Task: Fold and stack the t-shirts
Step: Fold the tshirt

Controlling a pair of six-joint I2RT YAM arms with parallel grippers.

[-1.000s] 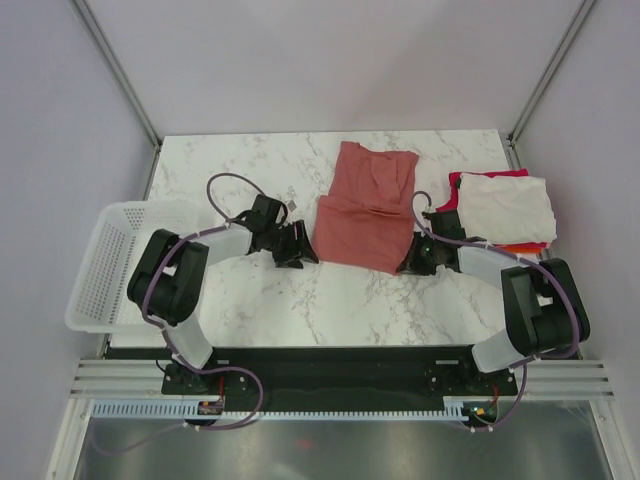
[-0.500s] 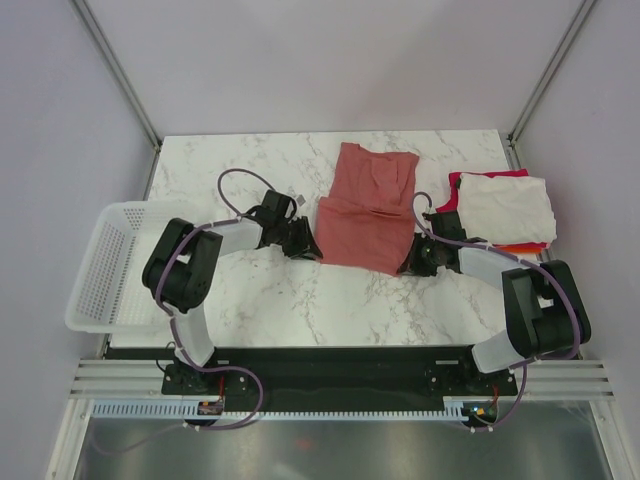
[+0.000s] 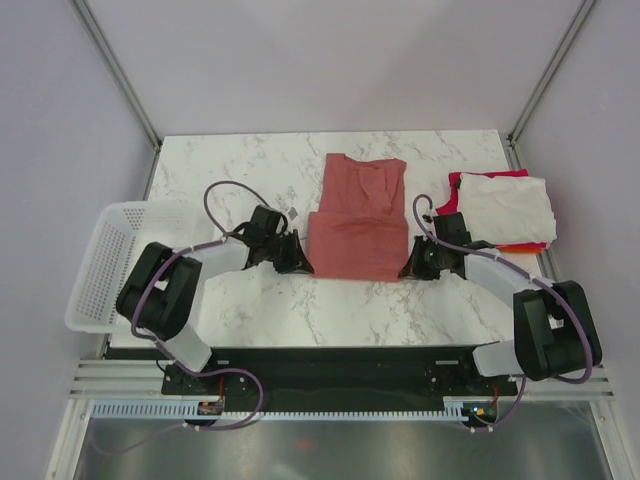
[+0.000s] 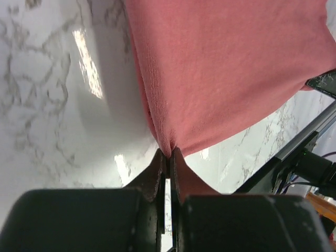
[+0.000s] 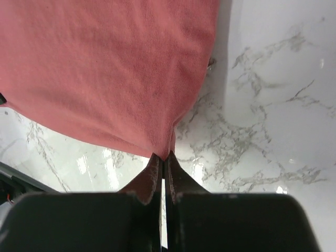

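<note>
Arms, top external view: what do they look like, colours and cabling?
Both arms match: the left arm and right arm have white links, bulky black joint housings and a looping purplish cable. Each end effector is black with two tapered fingers.

Counted four t-shirts: salmon-red shirt (image 3: 355, 225), cream-white shirt (image 3: 505, 207), magenta shirt (image 3: 478, 177), orange shirt (image 3: 522, 247). Also tallied one mesh basket (image 3: 100, 268), one marble table (image 3: 250, 165), two grippers: left gripper (image 3: 297, 259), right gripper (image 3: 409, 266).
</note>
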